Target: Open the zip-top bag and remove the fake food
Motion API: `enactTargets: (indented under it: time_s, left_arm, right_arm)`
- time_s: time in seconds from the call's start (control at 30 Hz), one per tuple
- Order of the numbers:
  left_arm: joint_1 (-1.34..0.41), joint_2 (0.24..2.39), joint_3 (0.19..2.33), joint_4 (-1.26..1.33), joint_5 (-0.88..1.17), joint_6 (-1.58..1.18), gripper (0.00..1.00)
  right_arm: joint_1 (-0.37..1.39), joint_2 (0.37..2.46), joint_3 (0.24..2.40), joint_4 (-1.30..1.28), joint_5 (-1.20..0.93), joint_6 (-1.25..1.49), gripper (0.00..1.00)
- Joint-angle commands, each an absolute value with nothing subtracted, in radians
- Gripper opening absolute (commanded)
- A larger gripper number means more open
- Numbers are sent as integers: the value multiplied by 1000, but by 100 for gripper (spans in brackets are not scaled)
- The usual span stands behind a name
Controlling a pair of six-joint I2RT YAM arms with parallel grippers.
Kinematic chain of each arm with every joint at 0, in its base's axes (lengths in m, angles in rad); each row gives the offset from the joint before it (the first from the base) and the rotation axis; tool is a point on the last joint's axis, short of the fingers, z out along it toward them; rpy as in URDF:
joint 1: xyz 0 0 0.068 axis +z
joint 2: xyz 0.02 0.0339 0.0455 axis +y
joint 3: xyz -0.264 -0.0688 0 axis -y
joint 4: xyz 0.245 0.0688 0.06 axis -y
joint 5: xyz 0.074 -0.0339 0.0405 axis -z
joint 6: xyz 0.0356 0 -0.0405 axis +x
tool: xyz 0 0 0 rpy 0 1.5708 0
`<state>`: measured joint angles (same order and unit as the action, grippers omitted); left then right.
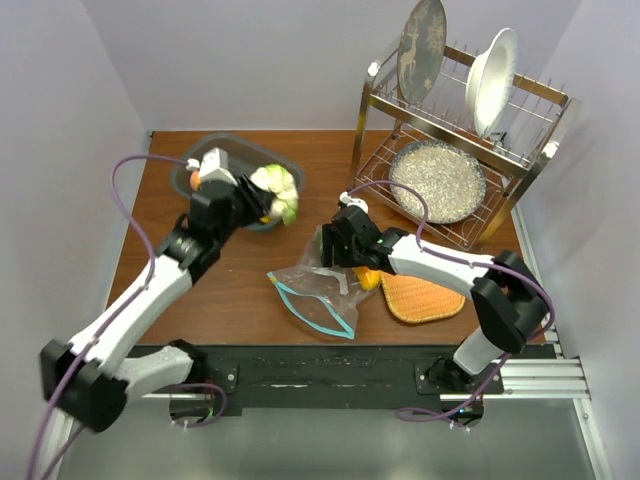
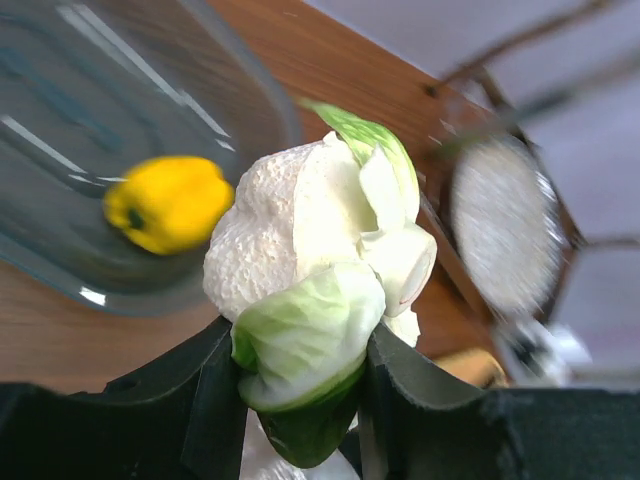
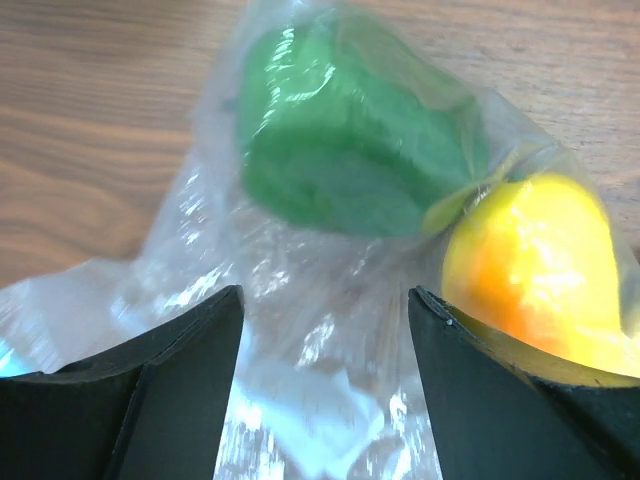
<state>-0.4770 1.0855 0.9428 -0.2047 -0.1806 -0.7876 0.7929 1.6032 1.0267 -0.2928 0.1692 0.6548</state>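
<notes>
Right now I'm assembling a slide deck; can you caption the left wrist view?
The fingers grip the cauliflower at its green leaves; a yellow bell pepper lies in the grey tray behind.

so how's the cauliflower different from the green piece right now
The cauliflower is white with pale green leaves; the green piece is solid green. The cauliflower is out of the zip-top bag, clamped in the left end effector; the green piece lies inside the bag, with the right end effector open near it. Both are toy food.
</notes>
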Motion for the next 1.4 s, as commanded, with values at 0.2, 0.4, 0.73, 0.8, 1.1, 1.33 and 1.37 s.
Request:
enactTargets:
  time_s: [0.2,0.4,0.73,0.8,1.1,1.33,1.37]
  left_arm:
    - [-177,1524,1187,-26,-92,-692,53]
    - [-143,1618,1314,-104,-66,-638,100]
    - [-273,1119,866,-210,-86,-684,70]
    - [-369,977,766,-230,-107,-732,62]
    - [-827,691,551,-400,-320,-980,34]
    - [-1086,733,525,-425,-417,-1077,24]
    - [-1129,751,523,-399,-422,-1095,24]
  right_arm:
    - [844,1451,1028,-376,166,643,72]
    - [847,1422,1075,-457,204,571,75]
    - [842,1517,1173,-500,273,497,78]
    - [839,1564,1222,-506,281,488,78]
    - [772,1703,1414,-549,275,445,78]
    - [707,1766,1480,-575,262,457,77]
    - [704,1782,1488,-578,267,460,77]
